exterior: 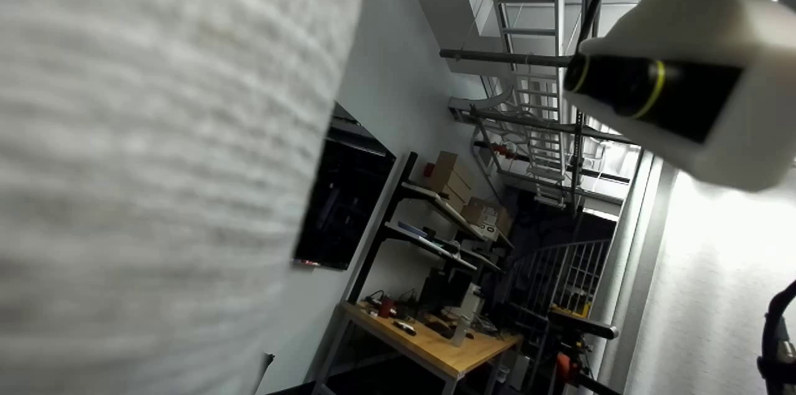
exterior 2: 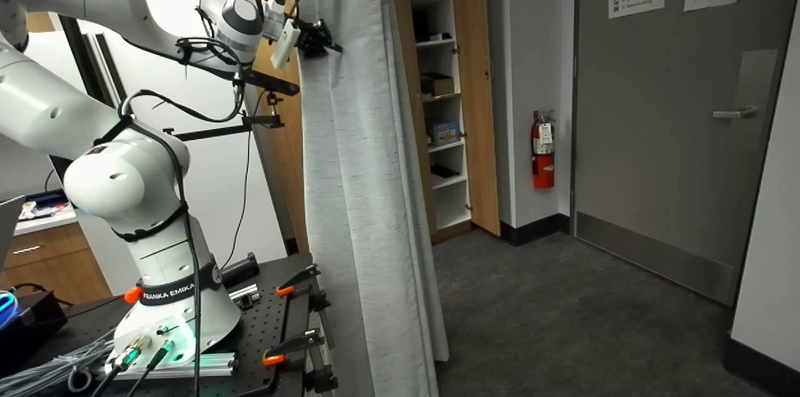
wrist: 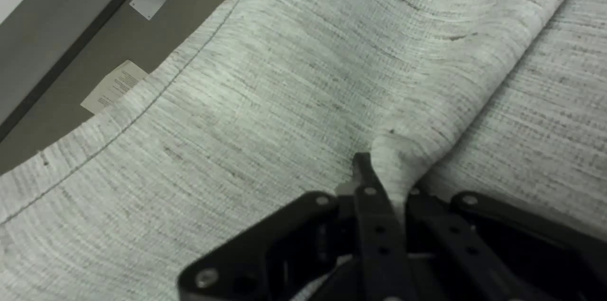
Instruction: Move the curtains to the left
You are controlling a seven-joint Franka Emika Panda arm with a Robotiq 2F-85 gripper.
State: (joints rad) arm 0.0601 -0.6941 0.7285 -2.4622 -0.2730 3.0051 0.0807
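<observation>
The light-grey curtains (exterior 2: 369, 165) hang in long folds beside the robot's table in an exterior view. They also fill the left part of an exterior view (exterior: 155, 165), very close and blurred, and most of the wrist view (wrist: 213, 140). My gripper (wrist: 391, 192) is shut on a bunched fold of the fabric, which narrows between its two black fingers. The fingers' inner faces are hidden by cloth. In an exterior view the gripper (exterior 2: 326, 40) is high up at the curtains, its fingers pointing right against the fabric.
A camera bar (exterior 2: 219, 129) stands beneath the forearm. The black table (exterior 2: 269, 297) with clamps borders the curtains. Behind them is an open cabinet (exterior 2: 478, 103); a fire extinguisher (exterior 2: 543, 150) and grey door (exterior 2: 662, 134) are further right. A wooden desk (exterior: 435, 345) shows in an exterior view.
</observation>
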